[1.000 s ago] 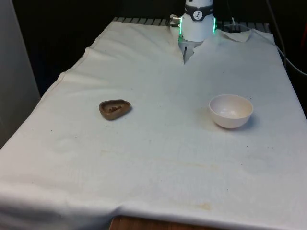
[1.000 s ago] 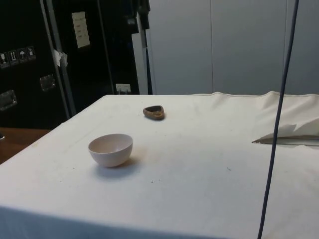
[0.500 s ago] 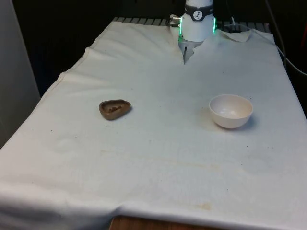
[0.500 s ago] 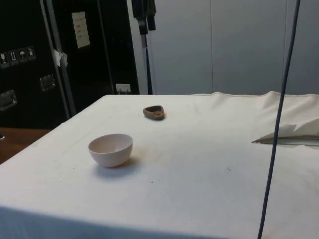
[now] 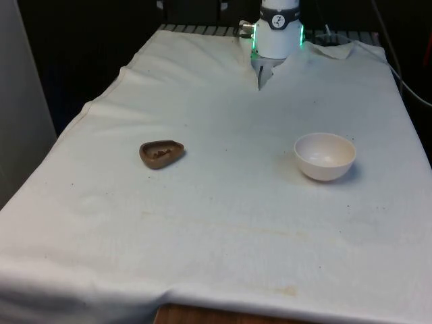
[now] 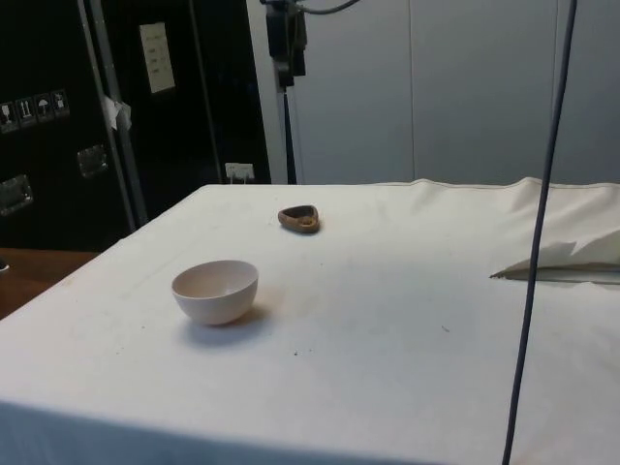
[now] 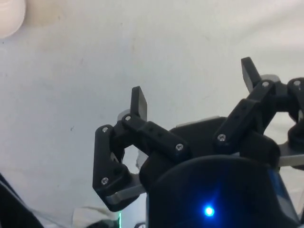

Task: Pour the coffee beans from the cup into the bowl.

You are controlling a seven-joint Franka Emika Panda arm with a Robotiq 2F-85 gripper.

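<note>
Your cup (image 5: 161, 153), a small brown dish holding the coffee beans (image 5: 160, 154), sits flat on the white cloth (image 5: 216, 223) at about 9 o'clock from the bowl (image 5: 325, 156), well apart from it, so you will have to carry it across before tipping. The bowl stands upright and looks empty, ready to receive. Your gripper (image 7: 194, 88) hangs high above the table with fingers (image 7: 138, 102) spread and nothing between them, free to descend on the cup.
</note>
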